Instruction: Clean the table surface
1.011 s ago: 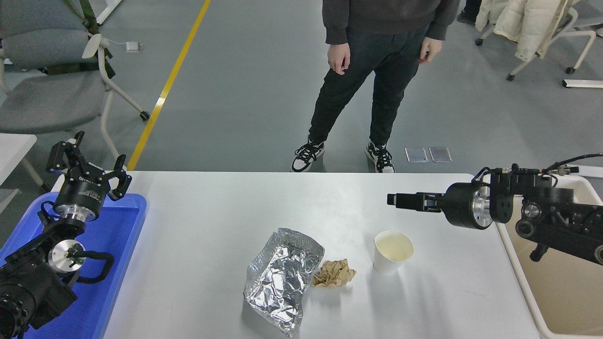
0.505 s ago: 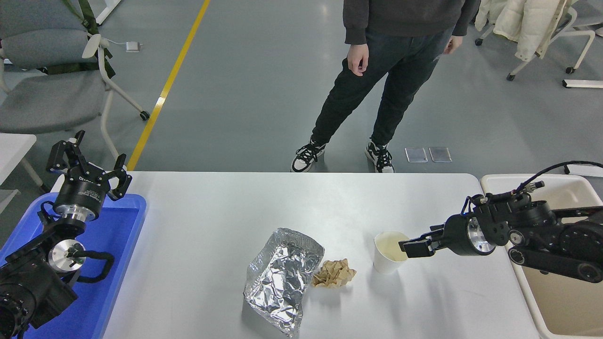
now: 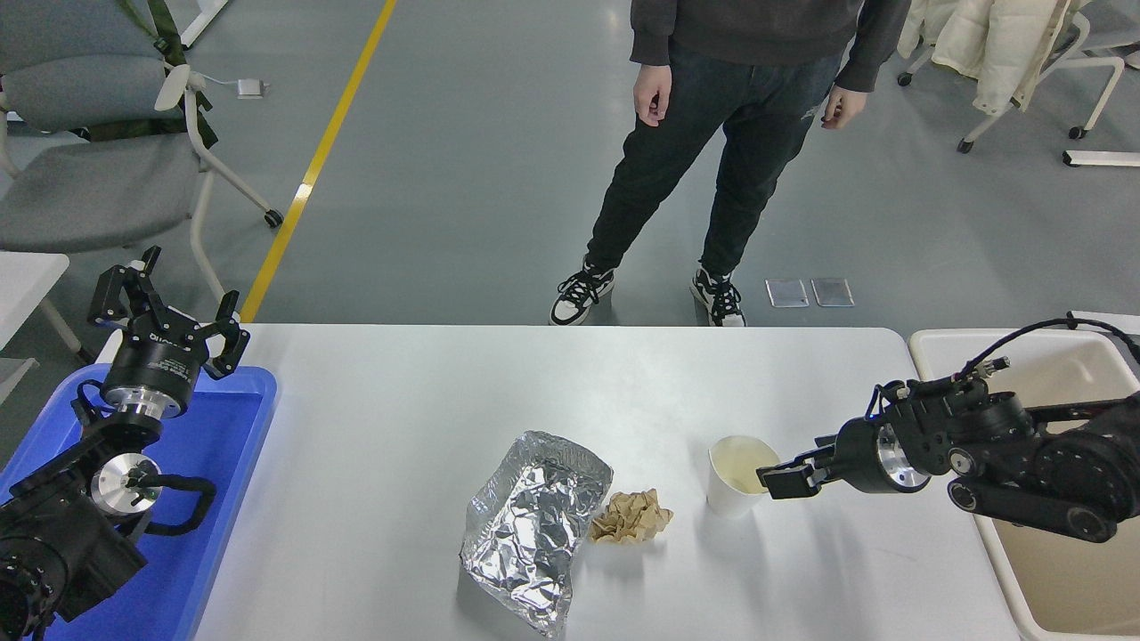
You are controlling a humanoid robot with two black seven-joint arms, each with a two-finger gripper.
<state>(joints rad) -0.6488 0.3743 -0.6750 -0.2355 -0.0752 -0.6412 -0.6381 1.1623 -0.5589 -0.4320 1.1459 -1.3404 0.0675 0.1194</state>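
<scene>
The white table surface carries a crumpled foil tray, a brown paper wad and an upright white paper cup in a row near the middle. My right gripper reaches in from the right, low over the table. It is open, with its fingertips at the cup's right rim. I cannot tell whether a finger touches the rim. My left gripper is parked open at the far left, above the blue tray.
A blue tray lies at the table's left end and a cream-white bin stands off its right end, under my right arm. A person stands beyond the far edge. Grey chairs stand at upper left.
My right gripper has dropped from high over the table's right side, down to the cup's right rim. The person has shifted stance. The cup, foil and paper have not moved.
</scene>
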